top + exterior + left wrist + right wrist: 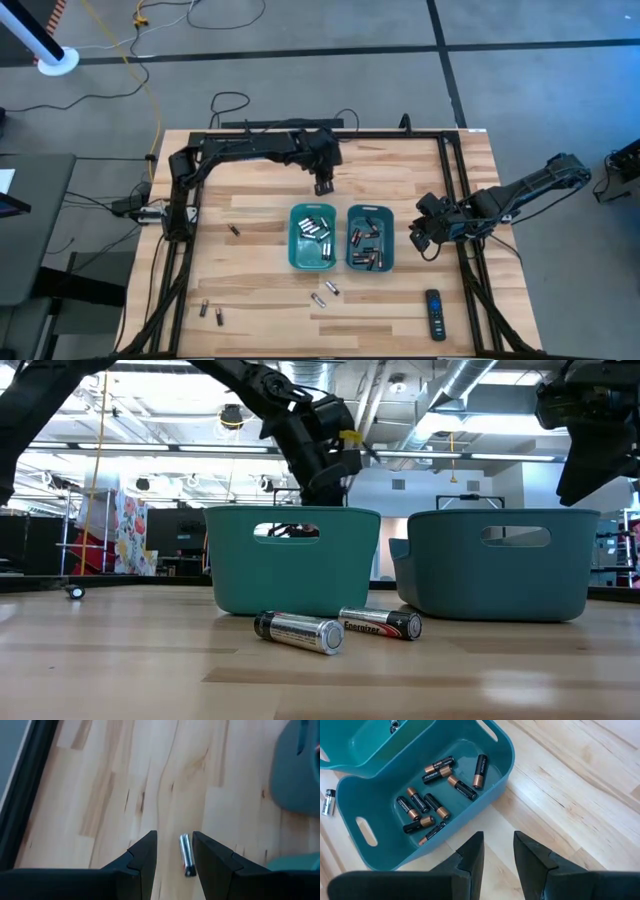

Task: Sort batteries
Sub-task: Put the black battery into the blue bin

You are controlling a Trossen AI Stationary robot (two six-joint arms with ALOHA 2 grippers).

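While the right gripper (424,237) hangs empty beside the right bin (371,238), fingers apart, the left gripper (324,186) hovers just past the far rim of the left bin (313,237), fingers likewise apart and holding nothing. A silvery battery (186,854) lies on the table (260,180) directly under its fingers, long axis running along the fingers' reach rather than across the gap. The left arm is clearly nearer; a straight descent looks enough.

- Bright, even overhead light; ceiling strip lamps (130,447) glow in the low view.
- Soft glare on the worktop (520,685) foreground.
- Left wrist view blurred; teal bin (295,770) out of focus.
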